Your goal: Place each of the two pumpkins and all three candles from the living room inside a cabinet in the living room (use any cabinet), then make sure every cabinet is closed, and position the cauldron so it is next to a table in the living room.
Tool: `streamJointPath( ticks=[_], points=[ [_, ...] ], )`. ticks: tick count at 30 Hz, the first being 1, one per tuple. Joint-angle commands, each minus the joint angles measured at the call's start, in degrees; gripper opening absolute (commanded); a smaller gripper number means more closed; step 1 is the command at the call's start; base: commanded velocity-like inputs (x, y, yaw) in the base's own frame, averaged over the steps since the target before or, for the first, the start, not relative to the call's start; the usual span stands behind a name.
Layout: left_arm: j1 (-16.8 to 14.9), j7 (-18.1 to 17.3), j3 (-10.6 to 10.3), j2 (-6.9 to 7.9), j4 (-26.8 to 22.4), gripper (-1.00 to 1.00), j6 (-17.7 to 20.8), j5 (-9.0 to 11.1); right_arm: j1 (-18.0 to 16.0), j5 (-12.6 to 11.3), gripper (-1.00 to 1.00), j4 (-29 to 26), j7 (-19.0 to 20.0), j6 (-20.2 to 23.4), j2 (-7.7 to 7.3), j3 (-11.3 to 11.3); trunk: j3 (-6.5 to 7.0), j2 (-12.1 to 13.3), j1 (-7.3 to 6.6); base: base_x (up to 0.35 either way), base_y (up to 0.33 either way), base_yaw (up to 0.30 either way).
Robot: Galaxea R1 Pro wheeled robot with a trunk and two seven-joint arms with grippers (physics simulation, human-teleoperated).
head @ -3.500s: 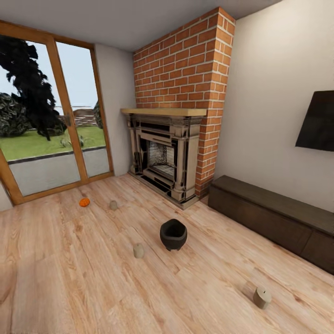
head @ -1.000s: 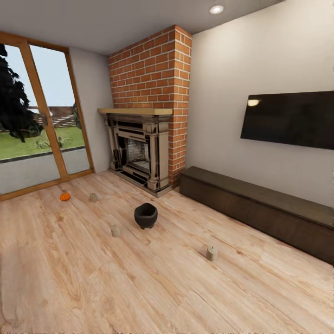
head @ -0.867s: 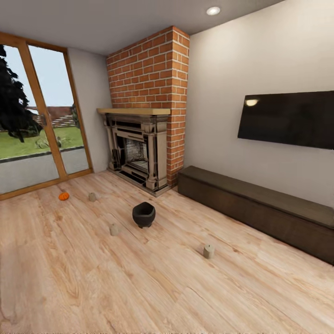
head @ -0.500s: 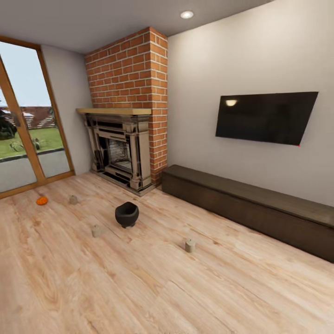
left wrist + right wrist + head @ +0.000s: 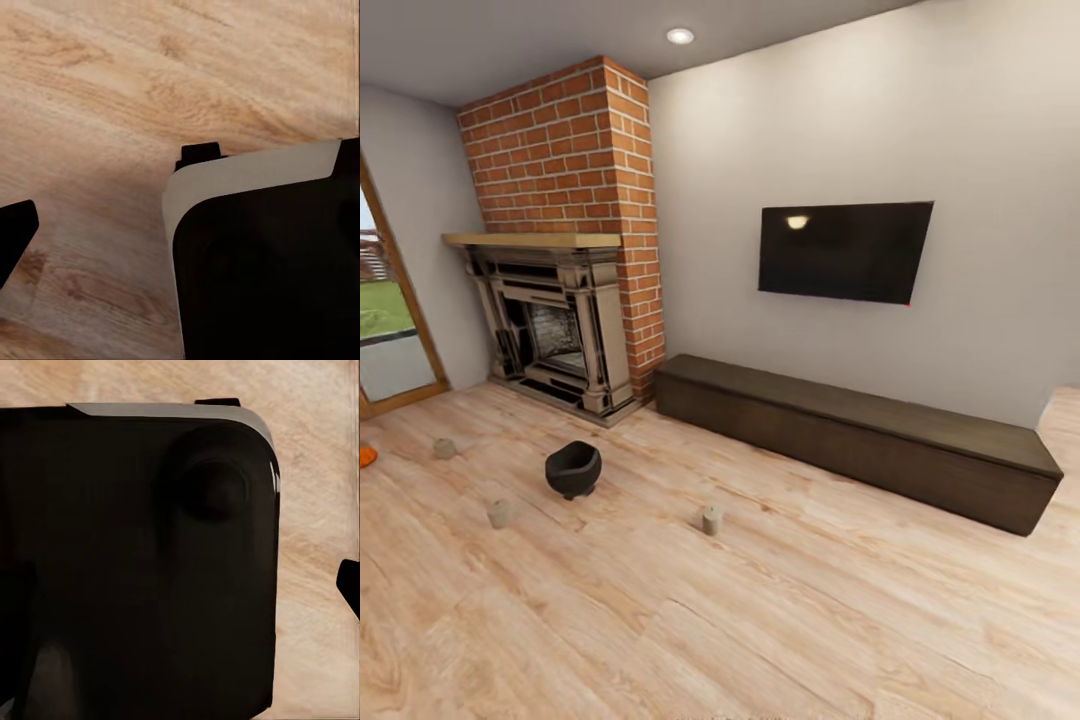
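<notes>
Cabinet [image 5: 860, 440], long low dark brown, runs along the far wall under a wall-mounted black TV [image 5: 845, 252]; all fronts look flush and shut, seams hard to make out. Brick fireplace [image 5: 555, 320] stands just beside the cabinet's left end, with part of a glass door [image 5: 385, 330] cut off at the head view's left edge. Cauldron [image 5: 572, 469] sits upright on the wood floor [image 5: 760, 620] in front of the fireplace, well apart from the cabinet. Three candles on the floor: one [image 5: 712, 520] to the right of the cauldron and nearest the cabinet, one [image 5: 500, 514] just left of and nearer than the cauldron, one [image 5: 445, 449] farther left toward the door. One pumpkin [image 5: 365, 457] is cropped by the left edge, only an orange sliver visible. Wicks too small to tell. Left wrist view shows floor planks behind a dark rounded robot body part with a pale edge [image 5: 255, 255]; right wrist view is similar, a black housing [image 5: 142, 555] over floor. Neither end effector's fingers can be read clearly, so open or closed cannot be told for left or right.
</notes>
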Motion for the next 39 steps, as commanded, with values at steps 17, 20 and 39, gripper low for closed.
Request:
streamJointPath(
  ticks=[17, 20, 39],
  points=[
    [0.0, 0.0, -0.3, 0.19, 0.3, 1.00, -0.2, -0.6, -0.1, -0.4, 1.00, 0.2, 0.2, -0.3, 0.00, -0.1, -0.06, 0.0, -0.02, -0.027, -0.234, -0.290],
    [0.0, 0.1, -0.3, 0.22, 0.4, 1.00, -0.2, -2.1, -0.1, -0.6, 1.00, 0.2, 0.2, -0.3, 0.02, -0.1, -0.06, 0.0, -0.02, 0.000, -0.220, -0.290],
    [0.0, 0.1, -1.9, -0.58, 0.8, 1.00, -1.8, -6.1, -0.1, -4.5, 1.00, 0.3, 0.2, -0.4, 0.44, -0.1, -0.06, 0.0, -0.02, 0.013, -0.256, -0.290]
  ],
)
